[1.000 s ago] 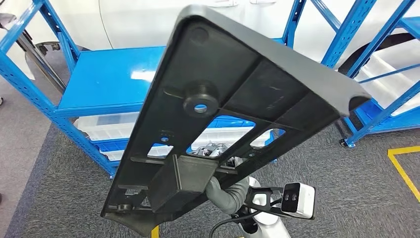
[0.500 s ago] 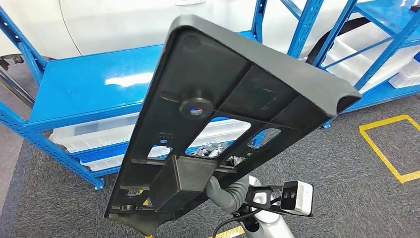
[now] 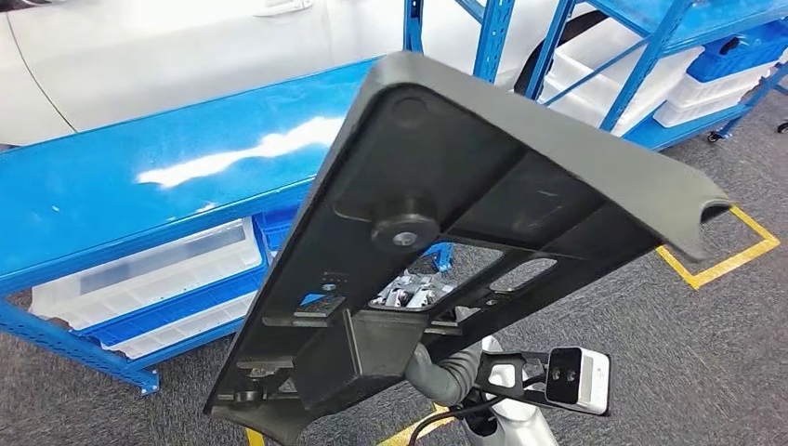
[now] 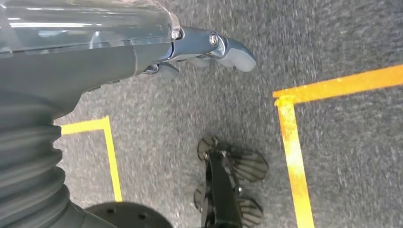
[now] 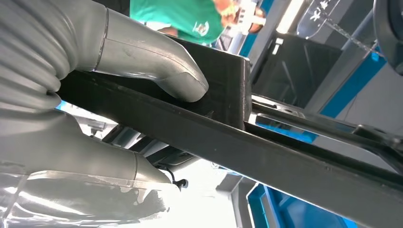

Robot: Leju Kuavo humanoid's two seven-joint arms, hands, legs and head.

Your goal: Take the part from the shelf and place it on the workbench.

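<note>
One right hand (image 5: 109,95) grips the tilted black part (image 3: 465,186) aloft.

Blue shelf (image 3: 139,186) close ahead, behind raised part (image 3: 465,223).

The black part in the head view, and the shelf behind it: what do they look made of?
The black part looks like moulded plastic with a matte finish: ribs, a round boss and cut-out slots are formed into its face, though coated metal can't be excluded. The right hand holds its edge. The blue shelf looks like painted sheet metal; it is glossy, with bright reflections on top.
</note>
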